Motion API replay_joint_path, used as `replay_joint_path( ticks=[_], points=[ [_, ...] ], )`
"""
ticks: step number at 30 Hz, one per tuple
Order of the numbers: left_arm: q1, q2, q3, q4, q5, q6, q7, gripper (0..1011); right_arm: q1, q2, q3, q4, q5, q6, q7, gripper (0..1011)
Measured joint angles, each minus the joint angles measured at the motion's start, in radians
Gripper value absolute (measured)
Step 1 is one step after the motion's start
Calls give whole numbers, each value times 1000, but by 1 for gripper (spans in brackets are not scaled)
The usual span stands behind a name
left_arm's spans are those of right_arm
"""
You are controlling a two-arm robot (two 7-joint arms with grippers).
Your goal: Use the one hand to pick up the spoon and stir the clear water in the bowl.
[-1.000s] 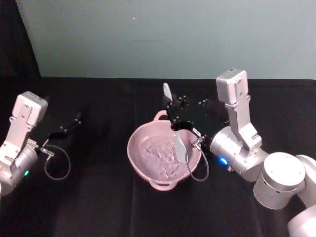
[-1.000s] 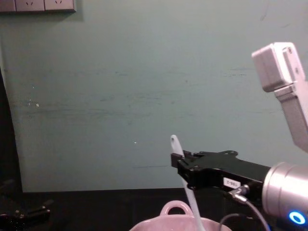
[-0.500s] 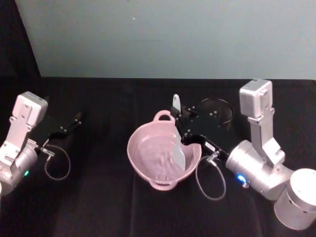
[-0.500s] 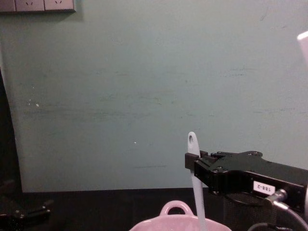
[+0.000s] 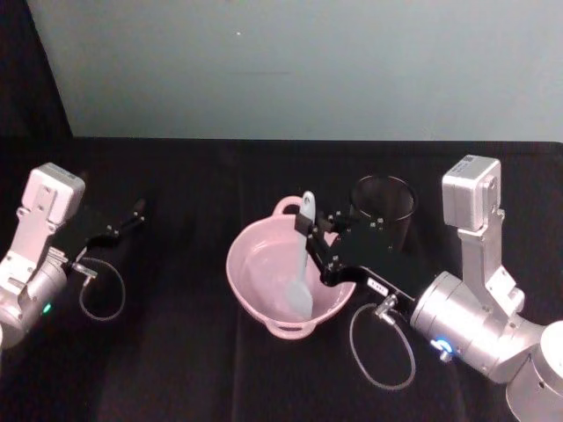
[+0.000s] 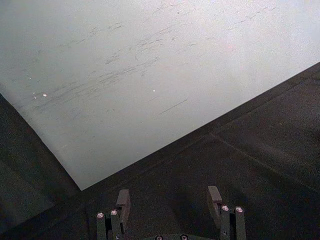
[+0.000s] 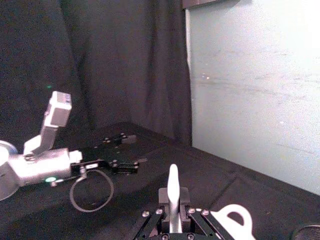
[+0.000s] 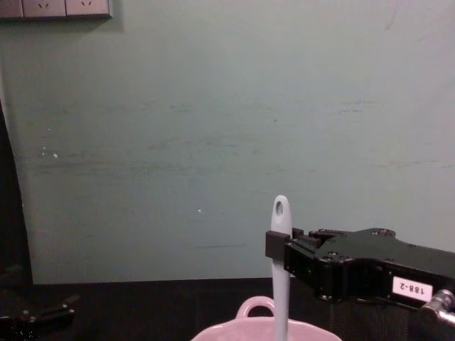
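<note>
**Right tool holds the spoon upright in the bowl**

The spoon (image 5: 303,268) stands nearly upright, its holed handle end up and its scoop down inside the pink bowl (image 5: 244,264) at the middle of the tabletop (image 5: 176,360). The right tool (image 5: 314,246) pinches the handle from both sides and lies level over the bowl's right rim. Its arm reaches in from the tabletop's front right corner, slanting toward the bowl. A black mesh cup (image 5: 383,200) stands just behind the tool. The left tool (image 5: 132,215) hangs near the left edge, fingers spread.
</note>
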Motion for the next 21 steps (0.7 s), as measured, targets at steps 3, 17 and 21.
replay_joint_path(
  ticks=[3, 17, 21],
  points=[
    [0, 0, 0, 0, 0, 0, 0, 1012, -5, 10, -7, -10, 20, 11, 10, 117],
    [0, 0, 0, 0, 0, 0, 0, 1011, 73, -34, -69, 88, 45, -30, 19, 117],
    [0, 0, 0, 0, 0, 0, 0, 1011, 104, -58, -79, 130, 33, -51, 8, 117]
  ],
)
